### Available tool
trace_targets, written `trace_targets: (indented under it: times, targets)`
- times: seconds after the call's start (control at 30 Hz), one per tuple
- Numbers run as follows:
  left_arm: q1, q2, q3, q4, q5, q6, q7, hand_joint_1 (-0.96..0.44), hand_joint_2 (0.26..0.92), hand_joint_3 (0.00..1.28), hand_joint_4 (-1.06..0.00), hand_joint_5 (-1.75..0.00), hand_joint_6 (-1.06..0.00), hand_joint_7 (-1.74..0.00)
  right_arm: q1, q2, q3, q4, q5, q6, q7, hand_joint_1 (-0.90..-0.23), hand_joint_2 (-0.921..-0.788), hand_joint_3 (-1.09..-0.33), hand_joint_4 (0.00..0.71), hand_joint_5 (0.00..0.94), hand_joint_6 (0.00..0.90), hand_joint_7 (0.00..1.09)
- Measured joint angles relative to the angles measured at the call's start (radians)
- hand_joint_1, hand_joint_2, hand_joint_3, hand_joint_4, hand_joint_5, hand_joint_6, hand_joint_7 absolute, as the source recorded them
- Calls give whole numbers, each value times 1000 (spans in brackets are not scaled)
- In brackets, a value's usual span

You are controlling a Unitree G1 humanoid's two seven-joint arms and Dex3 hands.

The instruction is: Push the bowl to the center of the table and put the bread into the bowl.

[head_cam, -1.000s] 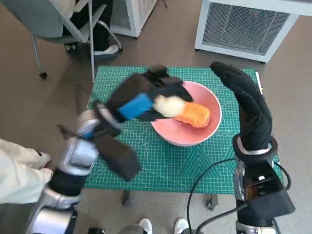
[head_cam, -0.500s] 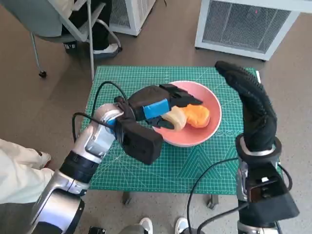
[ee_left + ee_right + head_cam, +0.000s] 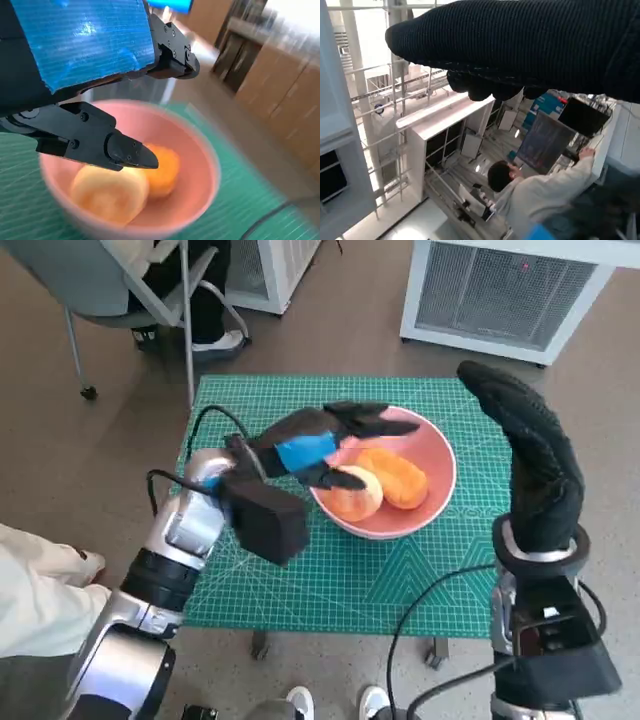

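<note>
The left robot hand (image 3: 318, 445) hovers over the far-left rim of the pink bowl (image 3: 437, 452), its fingers (image 3: 125, 150) spread apart and holding nothing. Half a second ago it was lower in the bowl with the pale bread still against its fingers; now it has lifted a little and pulled back toward the left, and the bread lies free below it. A second ago the same robot hand was carrying that bread in over the rim.

Two pieces of bread lie in the one bowl: a paler round piece (image 3: 353, 496) on the left side and an orange piece (image 3: 397, 476) just beside it to the right, the two touching. In the left wrist view the lower fingertip sits just above the pale piece (image 3: 109, 192), whether touching it or not I cannot tell.

The right robot hand (image 3: 527, 450), in its black glove, stands upright at the right edge of the surface, fingers extended close together and gripping nothing; it has shifted slightly to the right since the earlier frames.

The bowl rests on the green cutting mat (image 3: 360, 580) that covers the surface, a little right of the middle.
</note>
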Motion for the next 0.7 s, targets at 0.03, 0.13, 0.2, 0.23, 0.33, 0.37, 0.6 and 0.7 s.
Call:
trace_targets:
  times: [0.03, 0.13, 0.2, 0.23, 0.33, 0.37, 0.6, 0.7]
  targets:
    - [1, -6, 16, 1, -23, -13, 5, -340, 921, 162, -251, -12, -387, -52, 0, 0, -1, -2, -4, 0, -2, -380, -921, -523, 426, 21, 47, 838]
    - [9, -31, 68, -5, -103, -42, 20, -339, 921, 197, -269, -19, -388, -54, 0, 0, -5, -10, -8, 4, -11, -377, -921, -519, 428, 20, 57, 815]
    - [21, -54, 105, -23, -169, -43, 24, -335, 921, 218, -280, -25, -386, -56, 0, -1, -8, -17, -9, 8, -17, -379, -921, -517, 430, 20, 64, 803]
    - [28, -64, 120, -35, -198, -40, 24, -333, 921, 232, -288, -29, -384, -59, 0, -1, -10, -19, -9, 10, -19, -380, -921, -514, 432, 20, 73, 787]
    - [61, -99, 162, -90, -291, -21, 27, -332, 921, 257, -303, -37, -377, -68, -3, -3, -15, -27, -8, 22, -25, -380, -921, -511, 434, 19, 85, 767]
    - [71, -110, 172, -106, -319, -17, 28, -332, 921, 263, -306, -39, -375, -71, -5, -4, -16, -29, -8, 27, -27, -381, -921, -511, 434, 19, 88, 763]
    - [111, -143, 197, -165, -387, 14, 26, -332, 921, 272, -311, -45, -367, -86, -14, -11, -19, -40, -8, 42, -31, -381, -921, -510, 436, 18, 95, 750]
    - [123, -147, 205, -181, -404, 23, 21, -320, 921, 316, -248, -201, -138, -567, -16, -10, -18, -42, -6, 47, -32, -385, -921, -509, 434, 16, 98, 743]
